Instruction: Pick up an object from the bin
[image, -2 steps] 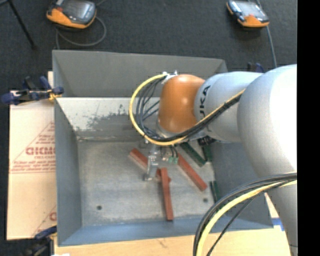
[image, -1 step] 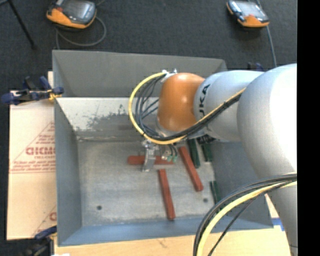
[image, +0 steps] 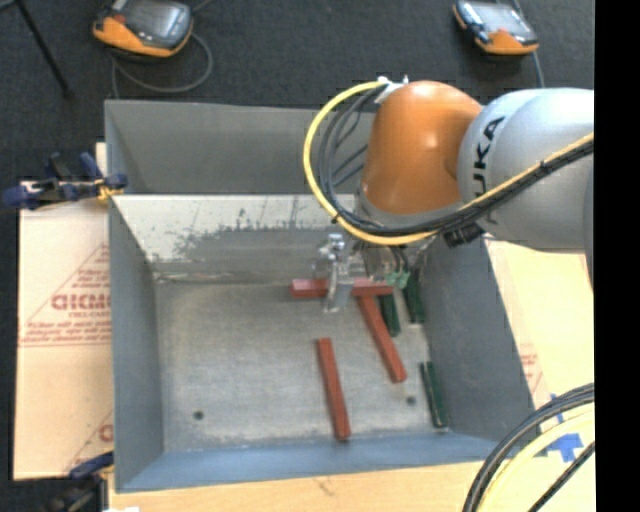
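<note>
Gripper (image: 335, 288) low at back of the bin (image: 132, 330), over a red stick (image: 306, 289) lying crosswise. Grip open or closed: cannot tell. A green stick (image: 389, 313) lies just right.

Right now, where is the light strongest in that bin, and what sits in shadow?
Camera view: the bin's back wall is brightest; the arm's orange cover has a soft sheen on top; the arm shades the far right corner, around the gripper, a red stick and dark green sticks.
</note>
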